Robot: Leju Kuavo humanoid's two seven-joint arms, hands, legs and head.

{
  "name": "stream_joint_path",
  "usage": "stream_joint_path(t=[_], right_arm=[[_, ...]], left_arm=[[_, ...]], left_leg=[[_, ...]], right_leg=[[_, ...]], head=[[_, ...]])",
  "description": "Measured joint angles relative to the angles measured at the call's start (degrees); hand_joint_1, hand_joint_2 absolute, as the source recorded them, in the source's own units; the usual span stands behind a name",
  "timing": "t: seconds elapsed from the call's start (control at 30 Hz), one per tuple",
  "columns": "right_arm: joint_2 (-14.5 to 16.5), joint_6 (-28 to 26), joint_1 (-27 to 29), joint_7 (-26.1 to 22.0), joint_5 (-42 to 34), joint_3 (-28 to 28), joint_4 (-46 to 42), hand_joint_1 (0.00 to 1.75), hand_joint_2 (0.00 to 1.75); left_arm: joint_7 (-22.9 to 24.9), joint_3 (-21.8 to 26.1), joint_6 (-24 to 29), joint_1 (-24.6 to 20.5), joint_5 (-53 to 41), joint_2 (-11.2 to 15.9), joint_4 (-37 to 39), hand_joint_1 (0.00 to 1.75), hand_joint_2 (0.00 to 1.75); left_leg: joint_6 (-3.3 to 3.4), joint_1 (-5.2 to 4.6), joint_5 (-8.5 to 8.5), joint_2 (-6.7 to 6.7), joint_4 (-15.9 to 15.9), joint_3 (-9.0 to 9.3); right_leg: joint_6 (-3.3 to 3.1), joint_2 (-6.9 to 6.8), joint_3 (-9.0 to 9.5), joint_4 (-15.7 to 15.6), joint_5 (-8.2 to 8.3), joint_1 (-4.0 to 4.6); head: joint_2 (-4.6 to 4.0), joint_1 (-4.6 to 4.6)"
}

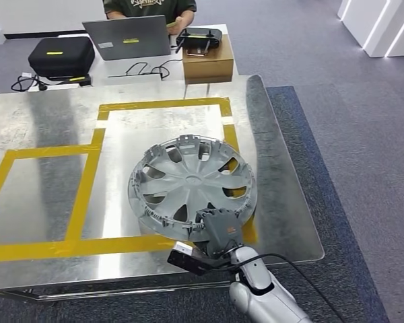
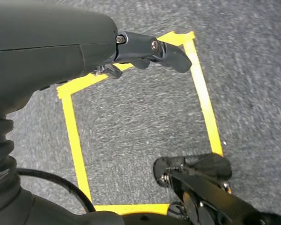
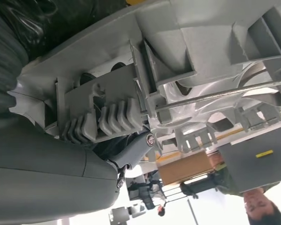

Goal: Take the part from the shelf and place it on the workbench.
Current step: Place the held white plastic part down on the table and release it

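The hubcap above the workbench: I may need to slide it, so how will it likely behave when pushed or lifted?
The hubcap looks like thin moulded plastic with open spokes, so probably light and slightly flexible. It is held above smooth metal workbench; laid flat there, it should slide rather than roll. The rim clips look breakable; the right robot hand grips its near edge.

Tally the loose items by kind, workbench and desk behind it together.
Hubcap: 1
Laptop: 1
Black case: 1
Cardboard box: 1
Black device on the box: 1
Total: 5
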Motion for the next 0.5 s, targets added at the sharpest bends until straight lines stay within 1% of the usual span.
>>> stream_joint_path(t=[0.03, 0.07, 0.1, 0.13, 0.17, 0.2, 0.23, 0.27, 0.3, 0.33, 0.37, 0.4, 0.43, 0.47, 0.5], right_arm=[[0.0, 0.1, 0.0, 0.1, 0.0, 0.0, 0.0, 1.75, 1.75], [0.0, 0.2, 0.0, 0.2, 0.1, 0.0, 0.0, 1.75, 1.75], [0.0, 0.3, 0.0, 0.3, 0.2, 0.0, 0.0, 1.75, 1.75], [0.0, 0.4, -0.1, 0.5, 0.2, -0.1, 0.0, 1.75, 1.75], [0.0, 0.6, -0.1, 0.7, 0.2, -0.1, 0.0, 1.75, 1.75], [0.0, 0.7, -0.1, 0.8, 0.2, -0.2, 0.0, 1.75, 1.75], [0.0, 0.7, -0.1, 0.9, 0.3, -0.3, 0.0, 1.75, 1.75], [0.0, 0.7, -0.1, 0.9, 0.3, -0.3, 0.0, 1.75, 1.75], [0.0, 0.8, -0.2, 0.9, 0.3, -0.3, 0.0, 1.75, 1.75], [0.0, 0.8, -0.2, 0.9, 0.3, -0.4, 0.0, 1.75, 1.75], [0.0, 0.9, -0.2, 0.9, 0.3, -0.4, -0.1, 1.75, 1.75], [0.0, 0.9, -0.2, 0.9, 0.3, -0.4, -0.1, 1.75, 1.75], [-0.1, 0.9, -0.1, 0.9, 0.3, -0.4, 0.0, 1.75, 1.75], [-0.1, 0.9, 0.0, 0.9, 0.3, -0.4, 0.0, 1.75, 1.75], [-0.1, 0.9, 0.1, 0.9, 0.3, -0.4, 0.0, 1.75, 1.75]], left_arm=[[0.0, 0.1, 0.0, 0.1, 0.0, 0.0, 0.0, 0.0, 1.75], [0.0, 0.1, 0.0, 0.1, 0.0, 0.1, 0.0, 0.0, 1.75], [0.0, 0.1, 0.0, 0.1, 0.0, 0.1, 0.0, 0.0, 1.75], [0.0, 0.1, 0.0, 0.0, -0.1, 0.1, 0.0, 0.0, 1.75], [0.0, 0.1, 0.0, -0.1, -0.1, 0.1, 0.0, 0.0, 1.75], [0.0, 0.2, 0.0, -0.2, -0.1, 0.1, 0.0, 0.0, 1.75], [0.0, 0.2, 0.0, -0.3, -0.2, 0.1, 0.0, 0.0, 1.75], [0.0, 0.2, 0.0, -0.3, -0.2, 0.1, 0.0, 0.0, 1.75], [0.0, 0.2, 0.0, -0.2, -0.2, 0.0, 0.0, 0.0, 1.75], [0.0, 0.2, 0.0, -0.1, -0.2, 0.0, 0.0, 0.0, 1.75], [0.0, 0.3, 0.0, -0.1, -0.2, -0.1, 0.0, 0.0, 1.75], [0.0, 0.3, 0.0, -0.2, -0.2, -0.1, 0.0, 0.0, 1.75], [0.0, 0.4, 0.0, -0.2, -0.2, 0.0, 0.0, 0.0, 1.75], [0.0, 0.4, 0.0, -0.3, -0.2, 0.0, 0.0, 0.0, 1.75], [0.0, 0.5, 0.0, -0.2, -0.2, 0.0, 0.0, 0.0, 1.75]], left_leg=[[0.01, 0.0, 1.14, 0.09, -1.2, 0.72], [0.11, -0.02, 3.06, 0.42, -4.5, 2.47], [0.3, -0.09, 5.0, 1.46, -8.8, 4.71], [0.58, -0.35, 6.26, 2.89, -12.6, 6.64], [0.94, -0.56, 6.93, 4.05, -15.2, 7.9], [1.28, -0.78, 6.98, 4.82, -16.5, 8.37], [1.6, -0.97, 6.83, 4.71, -16.7, 8.31], [1.95, -0.91, 6.92, 4.05, -16.7, 8.29], [2.25, -0.83, 7.04, 3.49, -16.9, 8.35], [2.59, -0.71, 7.19, 2.97, -17.1, 8.45], [2.91, -0.57, 7.36, 2.46, -17.3, 8.53], [3.13, -0.51, 7.45, 1.95, -17.3, 8.46], [3.28, -0.51, 7.5, 1.4, -17.3, 8.35], [3.36, -0.53, 7.52, 0.77, -17.3, 8.28], [3.37, -0.54, 7.52, 0.12, -17.3, 8.27]], right_leg=[[0.02, -0.52, 0.07, 0.0, -0.05, 0.03], [0.09, -1.04, 0.2, 0.0, -0.13, 0.05], [0.22, -1.51, 0.36, 0.0, -0.24, 0.13], [0.46, -1.93, 0.48, 0.2, -0.43, 0.37], [0.73, -2.36, 0.57, 0.2, -0.57, 0.61], [1.03, -2.81, 0.64, 0.3, -0.72, 0.83], [1.33, -3.32, 0.74, 0.3, -0.84, 0.96], [1.63, -3.81, 0.89, 0.2, -0.97, 0.92], [2.01, -3.59, 0.87, 0.4, -1.32, 0.85], [2.36, -2.71, 0.51, 1.3, -2.09, 0.75], [2.68, -1.47, -0.5, 3.4, -3.45, 0.63], [2.88, -0.04, -2.25, 6.9, -5.27, 0.5], [2.97, 0.83, -4.35, 11.1, -7.14, 0.41], [3.02, 1.21, -6.35, 14.9, -8.43, 0.36], [3.03, 1.37, -7.64, 17.1, -8.67, 0.34]], head=[[0.0, -0.05], [0.01, -0.09], [0.01, -0.14], [0.01, -0.24], [0.01, -0.26], [0.0, -0.22], [0.0, -0.18], [0.0, -0.07], [0.0, 0.04], [0.0, 0.14], [0.0, 0.29], [0.0, 0.46], [0.0, 0.58], [0.0, 0.63], [0.0, 0.64]])
